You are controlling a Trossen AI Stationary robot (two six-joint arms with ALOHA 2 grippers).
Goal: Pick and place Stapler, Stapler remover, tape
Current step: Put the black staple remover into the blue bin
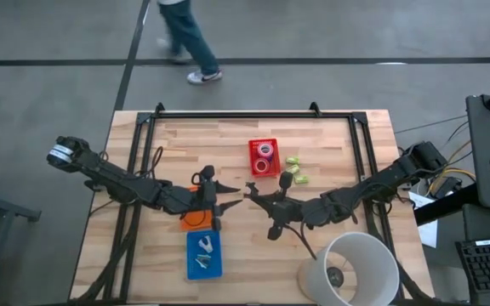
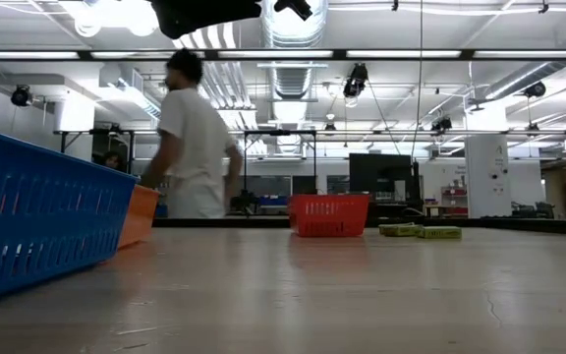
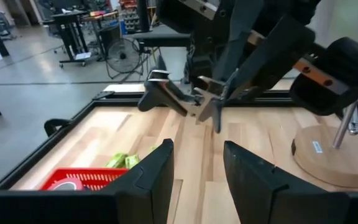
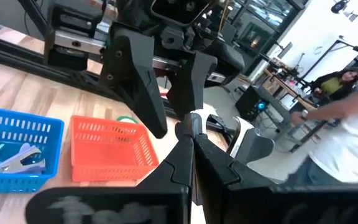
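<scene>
- High view: left hand point(image 1: 222, 197) is hovering over the orange basket point(image 1: 197, 219), fingers spread, empty.
- Right hand point(image 1: 252, 192) is facing it above the tabletop point(image 1: 330, 153), fingers pressed together.

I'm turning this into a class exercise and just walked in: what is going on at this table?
Two robot arms are sorting desk items into baskets. The left claw hangs open over the orange basket, holding nothing. The right claw is shut on a small silver-and-black tool, facing it mid-table. The blue basket holds metal tools, the red basket holds tape rolls, and small green items lie loose beside it.
</scene>
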